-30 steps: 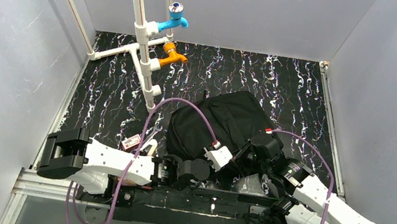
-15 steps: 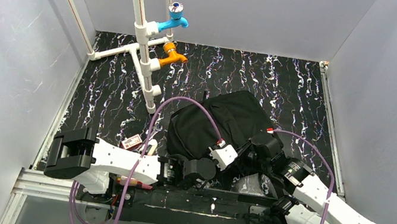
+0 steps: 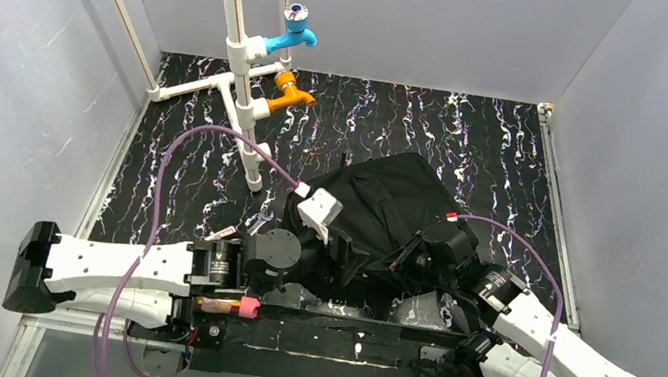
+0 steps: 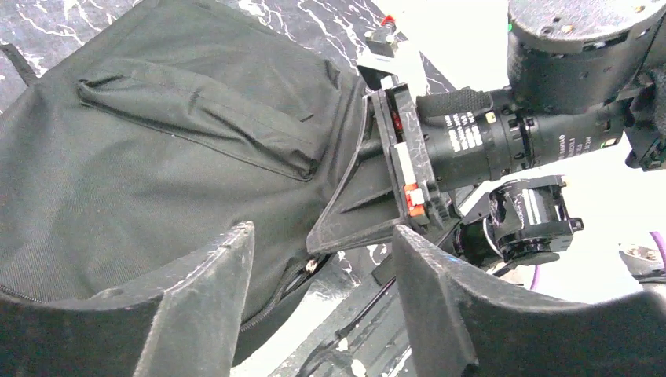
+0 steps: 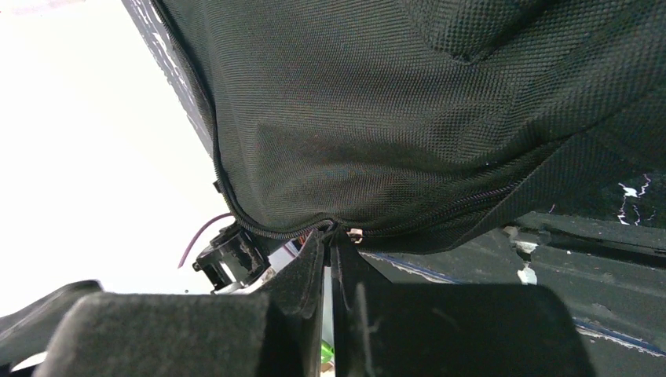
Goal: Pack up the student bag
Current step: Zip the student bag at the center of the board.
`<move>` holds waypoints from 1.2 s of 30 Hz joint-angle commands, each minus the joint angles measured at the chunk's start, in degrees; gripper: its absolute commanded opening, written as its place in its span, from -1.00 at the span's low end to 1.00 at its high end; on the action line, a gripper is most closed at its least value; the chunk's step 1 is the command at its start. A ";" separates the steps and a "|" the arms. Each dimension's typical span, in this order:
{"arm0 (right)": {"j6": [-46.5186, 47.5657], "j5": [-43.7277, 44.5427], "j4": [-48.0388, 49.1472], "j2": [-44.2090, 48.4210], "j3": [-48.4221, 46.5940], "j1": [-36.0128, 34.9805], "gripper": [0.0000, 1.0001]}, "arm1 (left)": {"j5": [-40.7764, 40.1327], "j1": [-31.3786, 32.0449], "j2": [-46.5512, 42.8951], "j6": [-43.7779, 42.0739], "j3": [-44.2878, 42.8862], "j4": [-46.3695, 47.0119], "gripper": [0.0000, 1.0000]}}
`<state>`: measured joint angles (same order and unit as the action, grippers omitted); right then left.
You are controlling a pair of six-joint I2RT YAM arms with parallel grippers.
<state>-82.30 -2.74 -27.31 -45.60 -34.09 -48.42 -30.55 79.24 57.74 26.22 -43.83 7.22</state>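
On the left, the left gripper (image 4: 318, 294) hangs with jaws wide apart and empty, just beside the student bag (image 3: 368, 216), which lies mid-table near the arm bases. To the right, the right gripper (image 5: 330, 271) pinches the bag's zipper edge — jaws nearly together. Likely step: opening the bag; next, the left needs a hold opposite.

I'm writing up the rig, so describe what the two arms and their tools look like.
Both arms have white shell links with black joints and black bases. A purple cable loops along each. The left tool and right tool have matte black wedge-shaped fingers. A white camera block sits on the left wrist.
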 commanded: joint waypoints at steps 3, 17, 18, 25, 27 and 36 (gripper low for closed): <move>-2.58 -1.39 4.18 -1.36 -2.74 -0.18 -0.78 | 3.72 -1.44 6.80 -2.02 -4.29 -6.75 -0.18; -7.42 2.35 3.51 -0.99 -3.47 -0.18 -0.76 | 9.59 -2.43 13.59 -1.16 -3.66 -3.90 -0.16; -7.14 2.51 3.07 -1.21 -3.81 -0.18 -0.76 | 9.80 -2.38 14.12 -1.60 -3.77 -3.74 -0.20; -7.40 4.19 3.25 -0.76 -3.91 -0.22 -0.76 | 11.63 -2.43 14.34 -1.99 -2.47 -3.05 -0.56; -7.39 3.68 3.89 -1.12 -3.80 -0.18 -0.76 | 10.70 -2.48 13.73 -1.87 -1.74 -2.73 -0.47; -7.21 3.26 5.20 -2.16 -4.12 -0.18 -0.76 | 11.47 -5.00 18.05 -2.57 -3.09 2.65 -0.49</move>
<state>-88.62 -0.58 -26.33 -47.86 -34.83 -48.47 -18.57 75.55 74.43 24.12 -45.87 7.11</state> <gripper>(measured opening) 0.121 0.261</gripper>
